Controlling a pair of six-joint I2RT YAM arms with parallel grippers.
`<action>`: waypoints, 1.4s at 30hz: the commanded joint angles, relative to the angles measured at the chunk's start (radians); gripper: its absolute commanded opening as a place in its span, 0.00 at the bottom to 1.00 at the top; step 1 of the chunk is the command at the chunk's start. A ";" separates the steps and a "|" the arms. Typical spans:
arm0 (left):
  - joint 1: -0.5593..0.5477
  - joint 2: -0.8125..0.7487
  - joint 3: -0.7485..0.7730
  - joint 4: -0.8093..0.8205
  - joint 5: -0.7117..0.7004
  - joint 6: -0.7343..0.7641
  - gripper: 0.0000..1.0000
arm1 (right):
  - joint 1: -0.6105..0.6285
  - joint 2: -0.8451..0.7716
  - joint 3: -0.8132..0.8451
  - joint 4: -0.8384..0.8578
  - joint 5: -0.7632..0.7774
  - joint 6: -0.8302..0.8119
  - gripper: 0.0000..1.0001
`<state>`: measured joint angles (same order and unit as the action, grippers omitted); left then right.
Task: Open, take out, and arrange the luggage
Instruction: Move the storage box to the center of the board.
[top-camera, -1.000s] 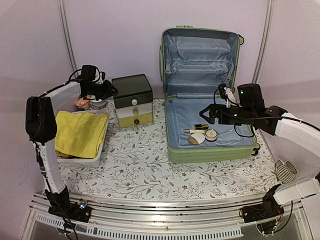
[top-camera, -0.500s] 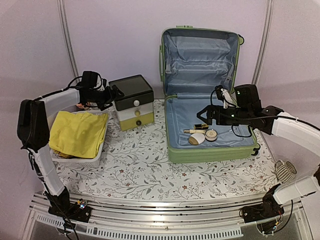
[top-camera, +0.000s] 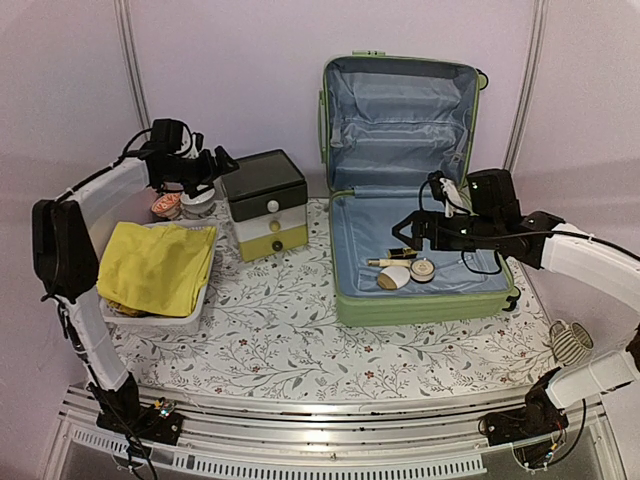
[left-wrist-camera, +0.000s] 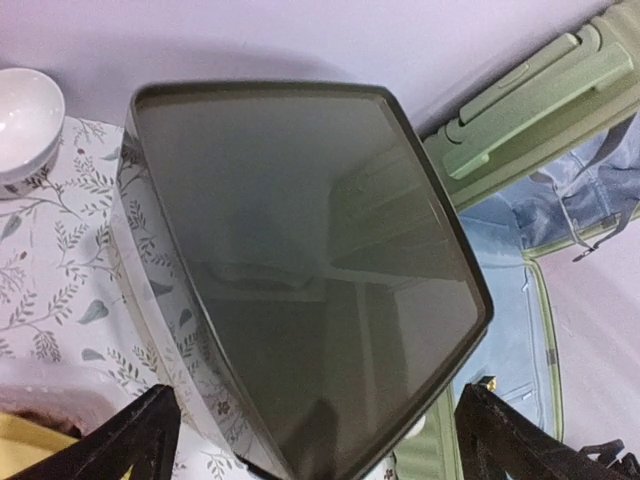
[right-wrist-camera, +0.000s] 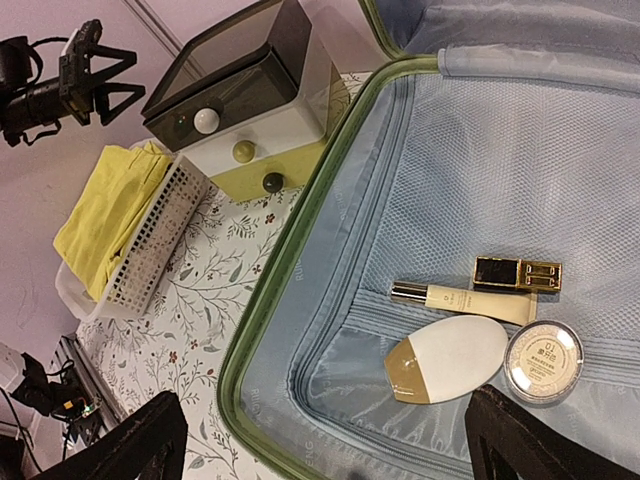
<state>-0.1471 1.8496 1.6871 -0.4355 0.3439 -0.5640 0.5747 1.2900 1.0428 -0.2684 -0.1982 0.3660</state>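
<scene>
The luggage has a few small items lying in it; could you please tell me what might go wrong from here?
1. The tube, oval case and round compact lie crowded together in the luggage; the wide-open jaws of the right arm may grab or nudge two at once.
2. They rest on wrinkled fabric lining, so a pinch could slip.
3. The open jaws of the left arm hang near the drawer box and could bump it.
</scene>
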 joint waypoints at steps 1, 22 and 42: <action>0.034 0.168 0.146 -0.108 -0.001 0.054 0.97 | -0.005 0.006 0.035 0.009 -0.014 0.002 0.99; 0.150 0.343 0.182 -0.194 0.276 0.269 0.20 | -0.005 0.025 0.040 0.013 -0.072 0.017 0.99; 0.105 0.127 -0.097 0.109 -0.015 -0.085 0.00 | -0.002 0.138 0.098 0.032 -0.174 0.046 0.99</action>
<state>-0.0151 1.9816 1.6543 -0.3233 0.4576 -0.5514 0.5747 1.4204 1.1065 -0.2527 -0.3485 0.4053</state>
